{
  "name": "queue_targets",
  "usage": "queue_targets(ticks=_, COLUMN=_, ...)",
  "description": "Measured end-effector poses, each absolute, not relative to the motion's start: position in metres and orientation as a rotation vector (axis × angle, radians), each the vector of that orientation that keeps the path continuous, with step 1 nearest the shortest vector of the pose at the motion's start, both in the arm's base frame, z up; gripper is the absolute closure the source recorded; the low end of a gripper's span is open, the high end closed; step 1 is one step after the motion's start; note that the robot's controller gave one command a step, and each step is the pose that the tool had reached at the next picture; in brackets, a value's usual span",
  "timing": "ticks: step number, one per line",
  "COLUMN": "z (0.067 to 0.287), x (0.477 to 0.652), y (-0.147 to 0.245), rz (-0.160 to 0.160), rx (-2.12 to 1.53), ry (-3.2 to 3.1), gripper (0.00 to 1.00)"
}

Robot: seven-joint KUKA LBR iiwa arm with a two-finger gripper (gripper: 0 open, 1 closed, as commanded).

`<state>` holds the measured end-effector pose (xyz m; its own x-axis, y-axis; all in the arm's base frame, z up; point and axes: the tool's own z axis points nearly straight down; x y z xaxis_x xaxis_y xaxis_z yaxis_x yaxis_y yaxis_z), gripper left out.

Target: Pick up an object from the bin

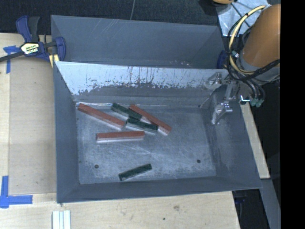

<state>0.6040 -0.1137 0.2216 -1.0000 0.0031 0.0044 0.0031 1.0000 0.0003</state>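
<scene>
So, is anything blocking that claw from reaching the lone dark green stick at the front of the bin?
Nothing visible does. The gripper hangs by the bin's right wall, and only bare floor lies between it and the dark green stick. The heap of sticks lies further back.

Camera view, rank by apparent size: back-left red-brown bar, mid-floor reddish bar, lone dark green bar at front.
1-2. back-left red-brown bar and mid-floor reddish bar: look about alike, not ranked.
3. lone dark green bar: clearly smallest.
</scene>
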Motion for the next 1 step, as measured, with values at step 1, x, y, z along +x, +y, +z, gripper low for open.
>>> queue_targets(ticks=1, z=0.2268, x=0.6056, y=-0.1132, rz=0.001, rx=-0.001, ry=-3.146, gripper=0.00)
